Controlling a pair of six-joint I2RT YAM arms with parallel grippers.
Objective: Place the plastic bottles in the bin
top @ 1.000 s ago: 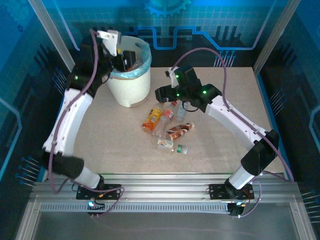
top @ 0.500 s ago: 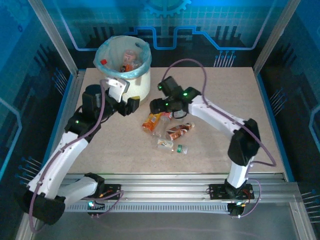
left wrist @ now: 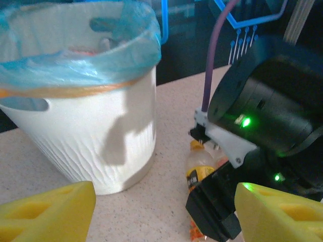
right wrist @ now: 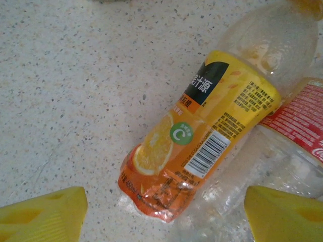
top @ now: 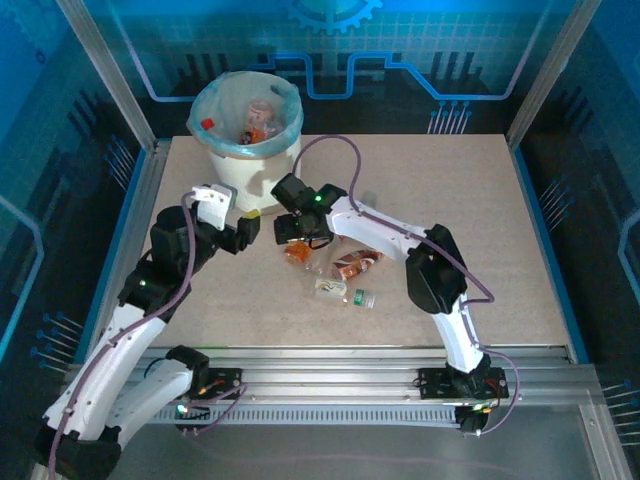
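Moved: the left arm (top: 150, 285) has drawn back from over the bin (top: 250, 185) and now sits lower, at the near left. The right arm (top: 380, 232) has swung left across the tabletop (top: 480, 220), bringing its jaws over the orange-labelled bottle (top: 296, 252). The brown-labelled bottle (top: 357, 262) and the green-capped bottle (top: 345, 292) lie as before.
Bin: one, white and upright, at the far left of the tabletop, with a blue liner (top: 292, 122) folded over its rim.
Bottles in the bin: several, with a red cap (top: 208, 124) among them. An exact count cannot be told.
Bottles on the tabletop: five can be counted from above, in a loose cluster near the middle. They are the orange-labelled one, a clear crushed bottle (top: 320, 266) just beside it, the brown-labelled one, the green-capped one nearest the arms and one partly behind the right arm. The right arm covers part of the cluster.
Orange-labelled bottle: on its side (right wrist: 197, 146), touching a red-labelled bottle (right wrist: 298, 118) to its right. Whether that one is among the five cannot be told.
Right jaws: spread wide, with yellow fingers (right wrist: 43, 212) on either side and the orange-labelled bottle lying ungripped ahead of them.
Left jaws: spread wide with nothing between them, fingers (left wrist: 50, 212) high over the tabletop, facing the bin wall (left wrist: 91, 136) and the right wrist. The orange-labelled bottle (left wrist: 199, 169) is partly in sight.
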